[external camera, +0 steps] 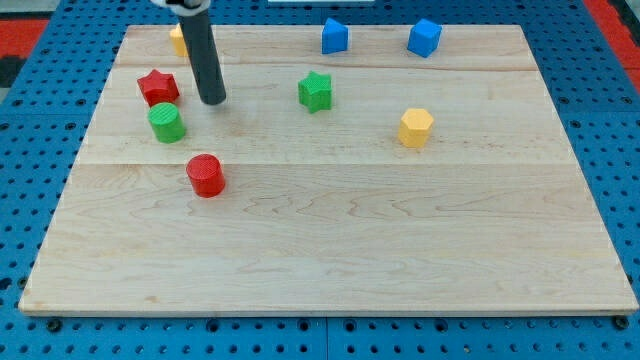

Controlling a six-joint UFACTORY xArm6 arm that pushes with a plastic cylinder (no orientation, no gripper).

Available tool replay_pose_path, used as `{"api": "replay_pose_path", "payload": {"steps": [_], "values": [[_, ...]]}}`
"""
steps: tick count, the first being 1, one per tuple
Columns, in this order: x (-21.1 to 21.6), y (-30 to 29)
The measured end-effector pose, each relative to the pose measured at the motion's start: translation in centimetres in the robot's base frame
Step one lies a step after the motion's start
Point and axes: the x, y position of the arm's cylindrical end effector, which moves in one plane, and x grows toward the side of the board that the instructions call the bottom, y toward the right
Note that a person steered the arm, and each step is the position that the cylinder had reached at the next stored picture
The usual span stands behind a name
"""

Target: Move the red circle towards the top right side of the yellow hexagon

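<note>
The red circle (206,175) lies on the wooden board (330,250) at the left of centre. The yellow hexagon (415,127) lies well to its right, a little higher in the view. My tip (212,101) rests on the board above the red circle, apart from it. It stands to the right of the red star (158,87) and up and right of the green circle (166,122), touching neither.
A green star (315,91) lies at top centre. Two blue blocks (334,36) (424,37) sit near the top edge. A yellow block (178,40) is partly hidden behind the rod at top left. A blue pegboard surrounds the board.
</note>
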Motion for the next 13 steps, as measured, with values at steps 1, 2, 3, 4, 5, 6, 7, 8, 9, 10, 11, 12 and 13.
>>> {"api": "replay_pose_path", "payload": {"steps": [1, 2, 3, 4, 5, 6, 7, 8, 9, 10, 11, 12, 13], "values": [[4.0, 0.8], [5.2, -4.1], [9.0, -6.3], [12.9, -1.9], [9.4, 2.8], [5.4, 6.7], [3.6, 8.4], [3.5, 2.4], [1.2, 4.7], [-0.2, 9.6], [-0.2, 17.0], [-0.2, 20.4], [1.3, 18.5]]}}
